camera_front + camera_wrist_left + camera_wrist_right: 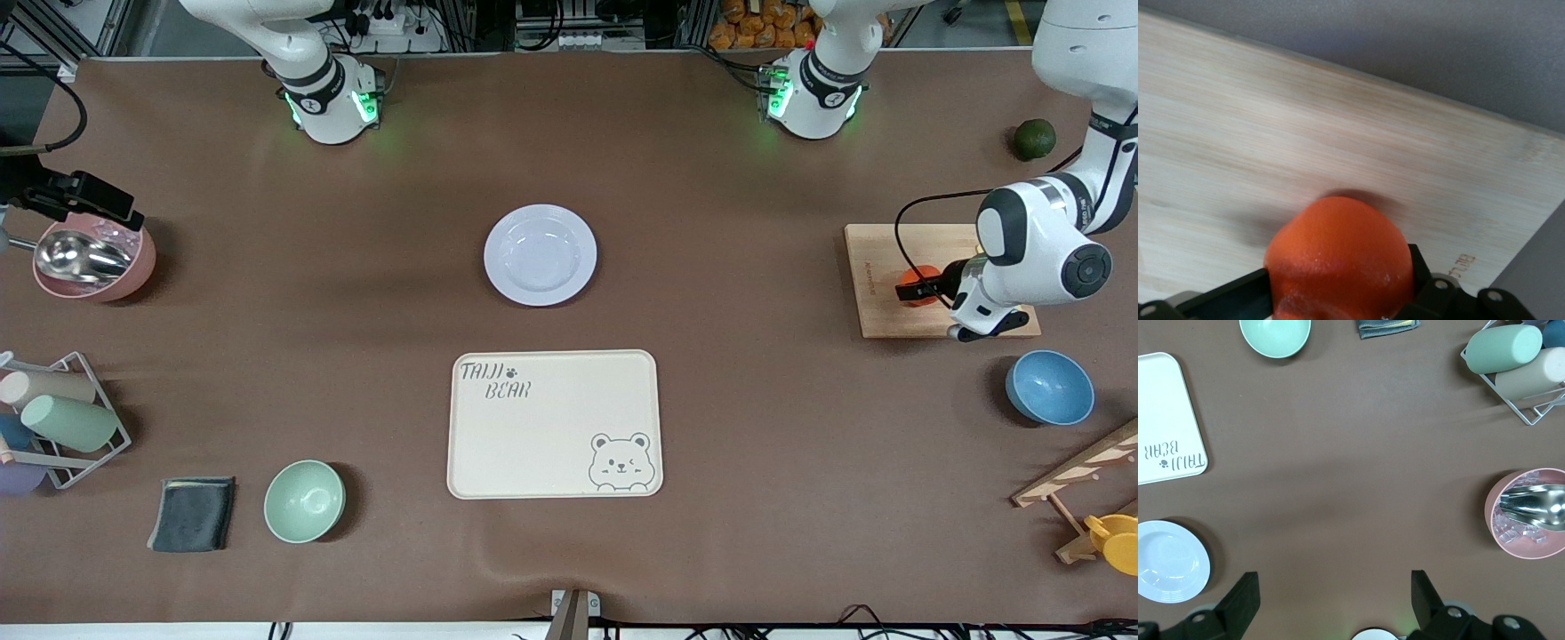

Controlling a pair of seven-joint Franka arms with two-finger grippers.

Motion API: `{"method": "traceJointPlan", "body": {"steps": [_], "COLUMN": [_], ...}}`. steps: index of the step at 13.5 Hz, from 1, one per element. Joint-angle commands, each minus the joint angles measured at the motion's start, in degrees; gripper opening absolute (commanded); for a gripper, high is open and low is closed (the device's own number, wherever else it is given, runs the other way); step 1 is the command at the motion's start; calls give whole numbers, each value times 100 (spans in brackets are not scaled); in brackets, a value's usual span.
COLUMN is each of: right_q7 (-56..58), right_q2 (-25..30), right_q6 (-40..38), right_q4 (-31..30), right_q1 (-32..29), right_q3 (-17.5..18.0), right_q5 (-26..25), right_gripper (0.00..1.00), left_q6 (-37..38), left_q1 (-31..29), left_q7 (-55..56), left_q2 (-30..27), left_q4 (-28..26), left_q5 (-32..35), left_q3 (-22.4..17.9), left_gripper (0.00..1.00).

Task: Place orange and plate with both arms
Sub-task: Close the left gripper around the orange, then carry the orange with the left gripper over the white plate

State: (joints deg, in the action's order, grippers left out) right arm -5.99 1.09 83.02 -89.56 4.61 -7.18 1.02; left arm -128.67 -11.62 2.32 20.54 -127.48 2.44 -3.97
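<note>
The left gripper (916, 289) is closing its fingers around the orange (916, 283) over the wooden board (876, 284). The plate (540, 255) sits on the tabletop (756, 400), well apart from the board. The right gripper (1335, 600) (waiting) has fingers apart.

The counter (356, 551) is covered in a matt brown sheet, faintly rippled near the front camera. The plate (540, 255) is smooth and glossy, probably glazed ceramic or plastic. The orange (1341, 263) has a dimpled, slightly shiny peel and sits on a pale, matt wooden board (1305, 133) with fine straight grain. The tray (556, 424) is matt cream. A polished metal scoop (1538, 507) gleams in the pink bowl (1511, 543). The folded cloth (193, 514) looks soft and dark.
</note>
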Motion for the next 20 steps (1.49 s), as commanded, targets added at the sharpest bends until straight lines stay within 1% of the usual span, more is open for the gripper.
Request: {"method": "traceJointPlan", "body": {"steps": [1, 4, 6, 8, 9, 11, 12, 14, 16, 18, 19, 20], "right_q7": [19, 19, 19, 19, 19, 19, 19, 19, 19, 28, 28, 28], "right_q2": [5, 5, 5, 5, 5, 5, -4, 5, 5, 5, 5, 5], "right_q6": [-23, -23, -32, -23, -23, -23, -32, -32, -40, -40, -58, -58], "right_q4": [17, 17, 17, 17, 17, 17, 17, 17, 17, 17, 17, 17], "right_q1": [22, 22, 22, 22, 22, 22, 22, 22, -13, -13, -22, -22], "right_q3": [-11, -11, -11, -11, -11, -11, -11, -11, -20, -20, -20, -20], "right_q5": [30, 30, 30, 30, 30, 30, 30, 21, 21, 12, 12, 12], "right_gripper": [100, 100, 100, 100, 100, 100, 100, 100, 100, 100, 100, 100], "left_q6": [-141, -106, 95, 743, 1069, 1710, 2009, 2293, 2302, 2259, 2232, 2223], "left_q1": [-60, -60, -42, 19, 45, 54, 54, 54, 72, 194, 395, 719], "left_q7": [-38, -82, -143, -126, -74, 197, 469, 1092, 1944, 3190, 3744, 4168], "left_q2": [213, 178, 143, 99, 47, 20, 29, 29, 55, 142, 221, 266], "left_q4": [100, 153, 336, 749, 1003, 1486, 1750, 2059, 2261, 2359, 2481, 2543], "left_q5": [11, 11, 11, 2, 2, -77, -86, -86, -225, -533, -569, -595], "left_q3": [10, 19, 27, 54, 193, 518, 754, 1369, 2011, 2626, 2794, 2831], "left_gripper": [0, 0, 0, 0, 0, 0, 0, 0, 0, 0, 0, 0]}}
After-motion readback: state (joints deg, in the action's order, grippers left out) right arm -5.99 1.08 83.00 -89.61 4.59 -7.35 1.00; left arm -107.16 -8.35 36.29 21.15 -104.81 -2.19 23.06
